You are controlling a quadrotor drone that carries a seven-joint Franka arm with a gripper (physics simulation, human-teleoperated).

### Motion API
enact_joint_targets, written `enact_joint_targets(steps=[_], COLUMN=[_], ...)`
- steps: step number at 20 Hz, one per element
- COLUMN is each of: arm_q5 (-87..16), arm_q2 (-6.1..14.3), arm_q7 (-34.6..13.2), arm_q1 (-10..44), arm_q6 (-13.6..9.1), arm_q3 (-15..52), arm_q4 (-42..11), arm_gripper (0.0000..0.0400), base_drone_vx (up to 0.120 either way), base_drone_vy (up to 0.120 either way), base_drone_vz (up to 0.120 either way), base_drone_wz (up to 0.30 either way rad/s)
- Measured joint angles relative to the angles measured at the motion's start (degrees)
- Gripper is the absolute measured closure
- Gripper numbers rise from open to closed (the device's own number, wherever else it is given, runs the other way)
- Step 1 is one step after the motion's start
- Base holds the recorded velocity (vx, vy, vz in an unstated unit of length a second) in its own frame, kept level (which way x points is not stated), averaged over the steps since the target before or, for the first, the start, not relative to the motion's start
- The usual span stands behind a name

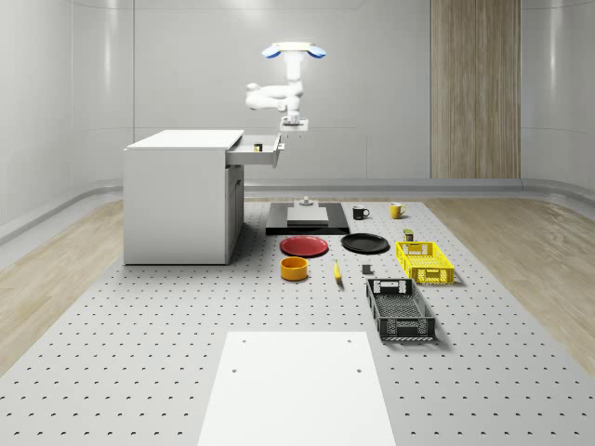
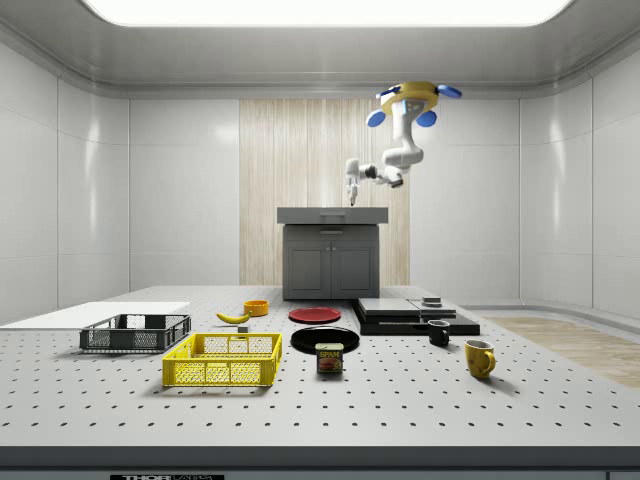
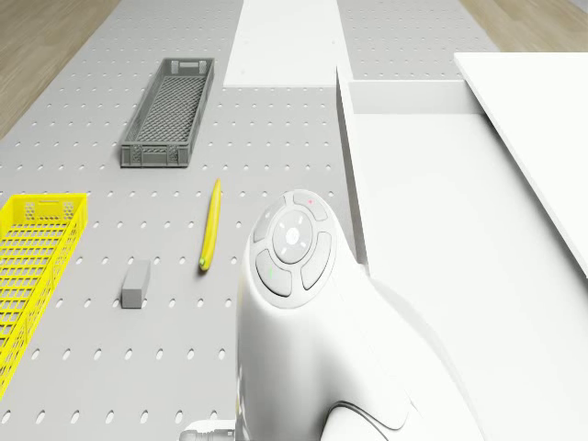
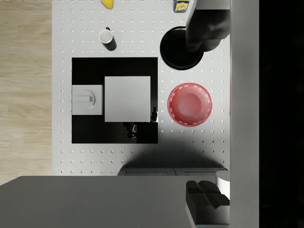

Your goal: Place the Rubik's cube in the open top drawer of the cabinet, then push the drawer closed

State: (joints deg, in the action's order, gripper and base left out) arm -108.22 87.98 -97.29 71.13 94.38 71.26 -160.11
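**While gripper [image 1: 296, 128] hangs w/ fingers apart, empty: drawer item**

Drawer [image 1: 270, 154]: open, front just beside gripper, twd whole-scene view's left. Cube [image 1: 257, 147]: appar. inside drawer. Cabinet [image 1: 181, 195]: beyond. Drone [image 1: 294, 51]: hovers above gripper. Next, prob.: push front twd cabinet.

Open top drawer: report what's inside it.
In the whole-scene view, the open top drawer shows a small yellowish object above its rim, too small to identify. The drawer's wall covers the rest. The gripper hangs just beyond the drawer's front; the drone hovers above.

Red plate [image 4: 190, 104] beside black plate [image 4: 178, 48]
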Motion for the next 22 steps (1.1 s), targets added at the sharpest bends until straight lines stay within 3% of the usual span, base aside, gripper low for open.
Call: enact_joint_targets(steps=[7, 8, 9, 11, 13, 15, 18, 22], arm_q5=[-0.03, -1.79, -4.11, -3.87, -1.58, 1.45, 5.93, 9.93], arm_q2=[-0.06, 2.25, 5.24, 8.56, 8.77, 8.37, 7.48, 6.48], arm_q7=[0.02, -1.09, -6.23, -19.79, -29.50, -36.08, -42.35, -46.57], arm_q1=[-0.02, 1.17, 5.95, 18.42, 30.87, 42.78, 55.30, 64.26], arm_q6=[-0.06, -2.61, -8.32, -23.27, -37.48, -47.60, -56.72, -62.71], arm_q3=[-0.01, 0.91, 2.10, 2.82, 0.79, -2.12, -5.92, -9.05], arm_q4=[0.00, -0.38, -1.17, 1.28, 6.08, 11.37, 18.38, 24.47], arm_gripper=[0.0000, 0.0000, 0.0000, 0.0000, 0.0000, 0.0000, 0.0000, 0.0000], base_drone_vx=[0.000, 0.000, 0.000, 0.000, 0.000, 0.000, 0.000, 0.000], base_drone_vy=[0.120, 0.120, 0.120, 0.120, 0.000, 0.000, 0.000, 0.000], base_drone_vz=[0.000, 0.000, 0.000, 0.000, 0.000, 0.000, -0.067, -0.120], base_drone_wz=[0.000, 0.000, 0.000, 0.000, 0.000, 0.000, 0.000, 0.000])
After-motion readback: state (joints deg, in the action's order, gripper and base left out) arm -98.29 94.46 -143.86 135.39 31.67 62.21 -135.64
